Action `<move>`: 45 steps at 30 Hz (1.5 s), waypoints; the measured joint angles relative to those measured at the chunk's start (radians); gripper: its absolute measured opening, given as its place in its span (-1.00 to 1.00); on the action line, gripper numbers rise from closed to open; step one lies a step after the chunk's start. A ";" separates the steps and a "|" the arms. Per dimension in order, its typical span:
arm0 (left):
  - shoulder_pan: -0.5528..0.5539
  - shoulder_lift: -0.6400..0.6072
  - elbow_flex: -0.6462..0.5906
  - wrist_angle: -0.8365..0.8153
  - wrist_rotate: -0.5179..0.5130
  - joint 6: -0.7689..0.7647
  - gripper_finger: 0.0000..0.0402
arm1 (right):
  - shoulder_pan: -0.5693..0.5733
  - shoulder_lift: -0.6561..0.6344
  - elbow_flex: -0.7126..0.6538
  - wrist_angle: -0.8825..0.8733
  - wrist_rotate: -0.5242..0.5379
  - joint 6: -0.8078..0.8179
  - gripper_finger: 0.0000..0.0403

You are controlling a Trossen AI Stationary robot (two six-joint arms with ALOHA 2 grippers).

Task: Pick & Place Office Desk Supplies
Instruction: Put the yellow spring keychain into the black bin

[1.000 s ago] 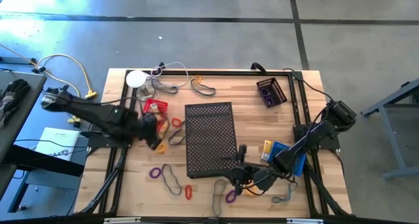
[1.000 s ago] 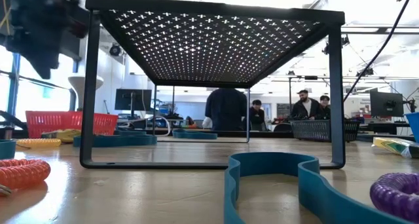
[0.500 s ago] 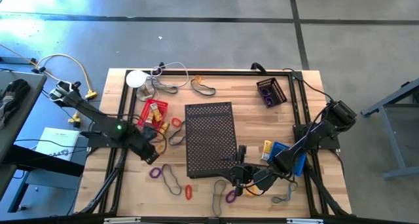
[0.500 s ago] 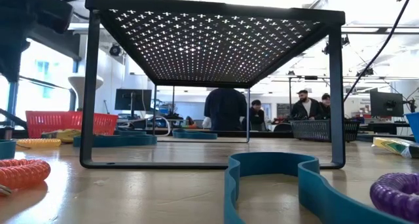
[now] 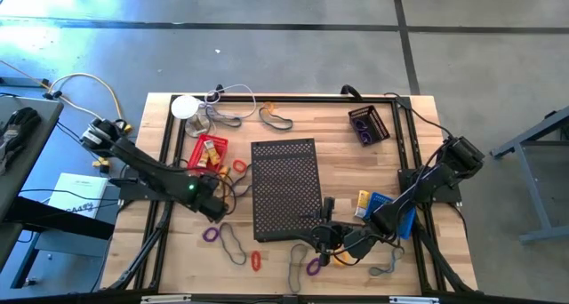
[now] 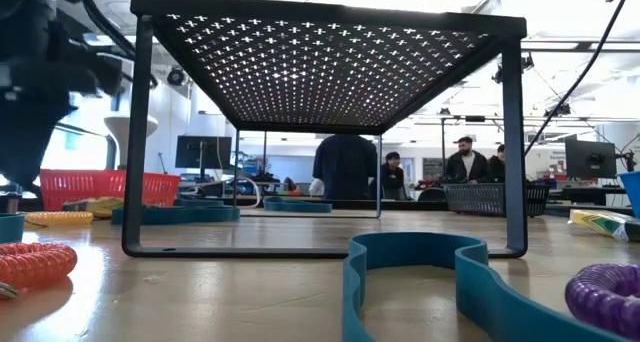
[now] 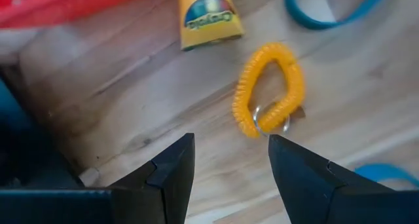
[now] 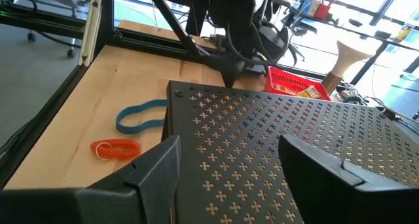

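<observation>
My left gripper [image 5: 213, 204] [image 7: 229, 142] is open just above the table, near the red basket [image 5: 209, 151]. A yellow-orange coil loop [image 7: 270, 86] with a small key ring lies flat on the wood just ahead of its fingertips. A small yellow Crayola pack lies beyond it. My right gripper [image 5: 322, 233] [image 8: 229, 145] waits open at the near edge of the black perforated stand [image 5: 284, 188]. Purple [image 5: 211, 235] and red [image 5: 256, 260] loops and a dark band [image 5: 234, 244] lie near the table's near edge. An orange coil [image 8: 116, 149] and a blue band [image 8: 141, 116] lie left of the stand.
The black stand [image 6: 320, 122] fills the table's middle. A dark basket [image 5: 368, 124] with purple loops sits at the far right. The white disc with cords [image 5: 184, 107] lies at the far left corner. A blue band [image 6: 430, 272] and a purple coil [image 6: 605, 297] lie close to the low camera. People stand in the room behind.
My left gripper has moved from beside the red basket toward the table's near edge and down. It now stands low over the yellow-orange coil loop. My right arm has kept still.
</observation>
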 joint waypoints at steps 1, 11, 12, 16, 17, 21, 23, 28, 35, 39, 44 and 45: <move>0.008 0.009 0.000 0.003 0.004 -0.021 -0.07 | 0.000 0.000 0.000 0.000 0.000 0.000 0.22; 0.050 0.099 0.000 0.080 0.022 -0.002 -0.07 | 0.000 0.000 0.000 -0.004 0.000 -0.001 0.22; 0.051 0.111 0.000 0.079 0.019 -0.002 -0.07 | 0.000 0.000 0.000 -0.005 0.000 -0.001 0.22; 0.068 0.167 0.000 0.074 0.003 0.021 -0.07 | 0.000 0.000 0.000 -0.006 0.000 -0.002 0.22; 0.071 0.182 0.000 0.076 0.007 0.023 -0.07 | 0.000 0.000 0.000 -0.007 0.000 -0.001 0.22; 0.083 0.218 0.005 0.079 0.031 0.024 -0.14 | 0.000 0.000 0.000 -0.008 0.000 0.000 0.22; 0.085 0.222 0.004 0.086 0.040 0.025 -0.22 | 0.000 0.000 0.000 -0.008 -0.001 0.000 0.22; 0.085 0.223 0.004 0.102 0.044 0.025 -0.60 | 0.000 0.000 0.000 -0.008 -0.001 0.000 0.22; 0.077 0.218 0.004 0.090 0.019 0.068 -0.95 | 0.000 0.000 0.000 -0.009 -0.001 0.000 0.22; 0.054 0.191 0.035 0.038 -0.018 0.096 -0.98 | 0.000 0.000 0.000 -0.009 -0.001 -0.001 0.22; 0.008 0.117 0.120 -0.029 -0.089 0.089 -0.99 | 0.000 0.000 0.000 -0.008 -0.001 -0.001 0.22; -0.002 0.103 0.140 -0.038 -0.102 0.087 -0.99 | 0.000 0.000 0.000 -0.008 -0.001 -0.002 0.22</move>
